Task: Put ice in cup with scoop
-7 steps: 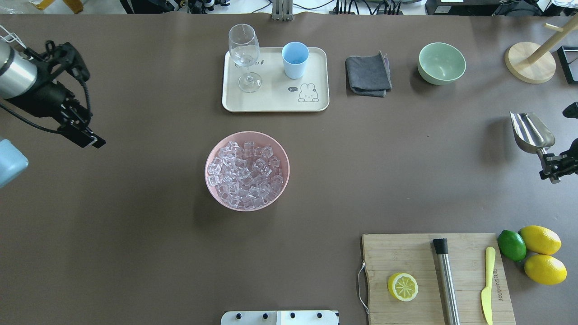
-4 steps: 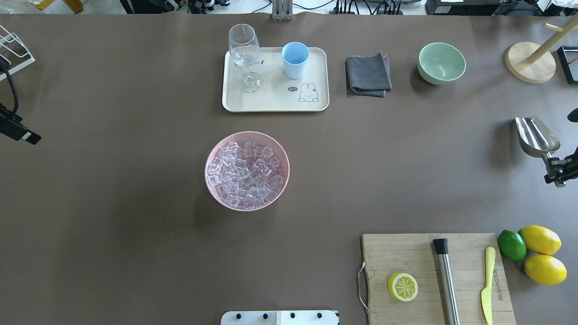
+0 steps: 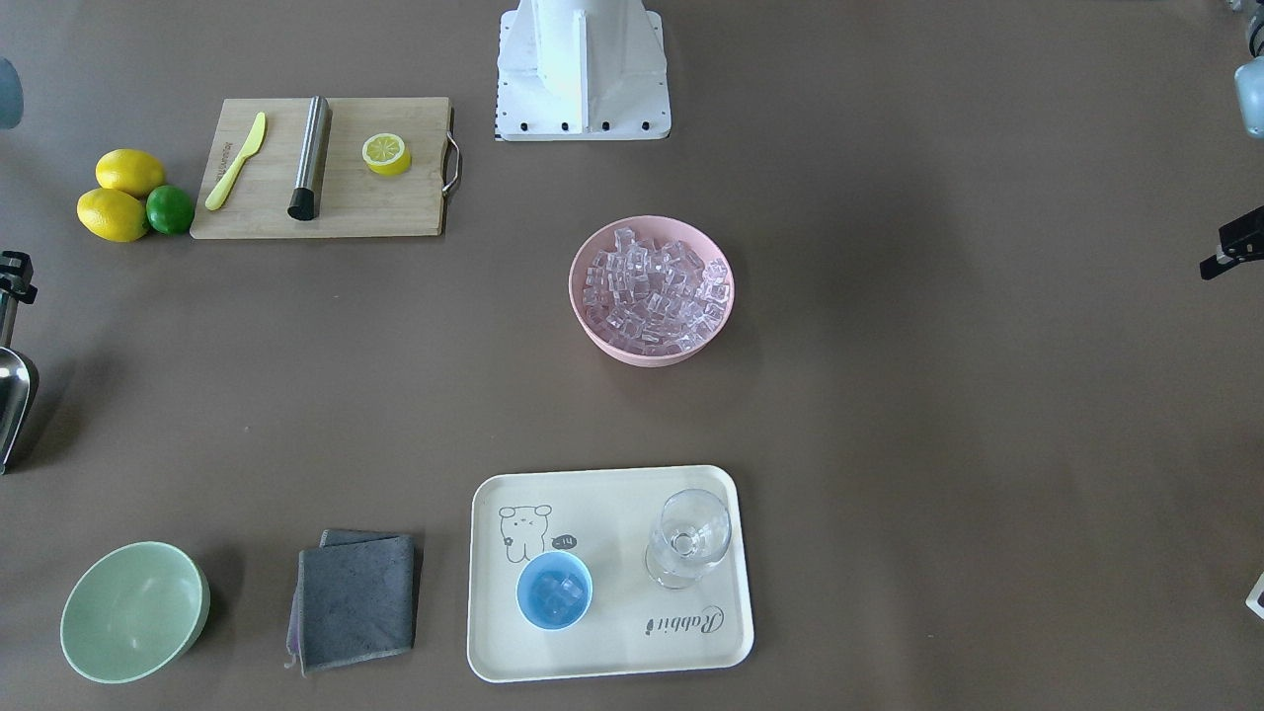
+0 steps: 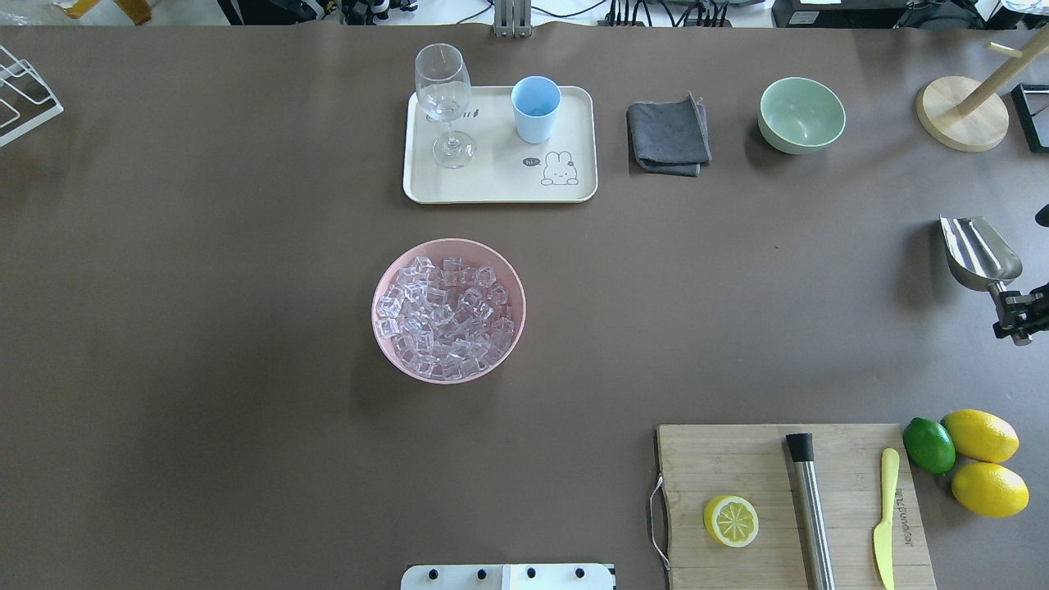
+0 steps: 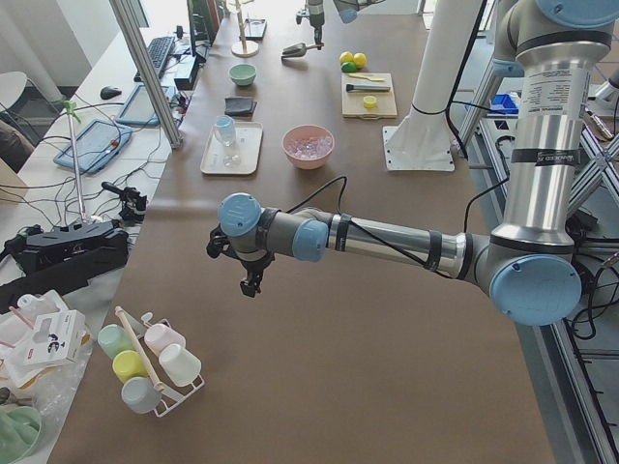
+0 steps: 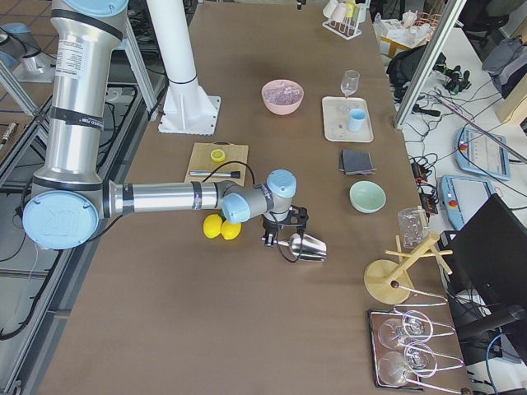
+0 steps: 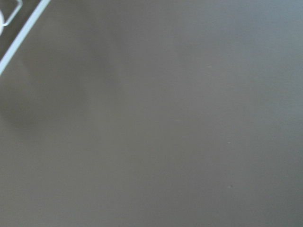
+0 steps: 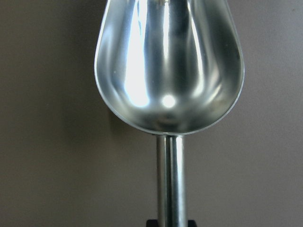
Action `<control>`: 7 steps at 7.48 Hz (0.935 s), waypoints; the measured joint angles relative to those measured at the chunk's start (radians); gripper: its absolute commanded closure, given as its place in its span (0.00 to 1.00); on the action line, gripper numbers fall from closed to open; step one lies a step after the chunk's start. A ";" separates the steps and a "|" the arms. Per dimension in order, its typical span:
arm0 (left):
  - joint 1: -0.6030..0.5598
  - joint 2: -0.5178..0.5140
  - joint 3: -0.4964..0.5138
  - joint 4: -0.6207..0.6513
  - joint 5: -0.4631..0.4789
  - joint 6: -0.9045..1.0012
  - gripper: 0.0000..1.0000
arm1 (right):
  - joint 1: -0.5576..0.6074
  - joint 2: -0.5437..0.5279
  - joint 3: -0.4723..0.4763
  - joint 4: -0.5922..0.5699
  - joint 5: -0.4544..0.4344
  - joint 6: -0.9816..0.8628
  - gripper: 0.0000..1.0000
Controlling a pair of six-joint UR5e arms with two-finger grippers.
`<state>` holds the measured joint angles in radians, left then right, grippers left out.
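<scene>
Steel scoop is pinched by its handle in the right pincer at the right edge; whether the left pincer is spread cannot be told. Ice is held in the cup, lower centre.

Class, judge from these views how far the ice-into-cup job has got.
Done: a few ice cubes lie in the cup. In hand: the right gripper holds the empty scoop by its handle near the table's edge. Left: perhaps another load from the full pink bowl, or just setting the scoop down.
</scene>
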<state>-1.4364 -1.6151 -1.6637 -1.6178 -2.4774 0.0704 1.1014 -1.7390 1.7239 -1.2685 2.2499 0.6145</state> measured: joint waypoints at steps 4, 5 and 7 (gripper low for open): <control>-0.100 0.042 0.017 0.008 0.146 0.001 0.01 | -0.001 0.000 -0.009 0.000 -0.001 -0.003 1.00; -0.121 0.051 0.027 0.006 0.150 0.006 0.01 | -0.002 0.001 -0.012 0.001 -0.001 -0.006 1.00; -0.158 0.055 0.070 0.001 0.151 0.010 0.01 | -0.003 0.005 -0.022 0.004 -0.001 -0.008 0.57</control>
<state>-1.5945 -1.5604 -1.5932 -1.6167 -2.3264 0.0799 1.0988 -1.7335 1.7017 -1.2647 2.2489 0.6062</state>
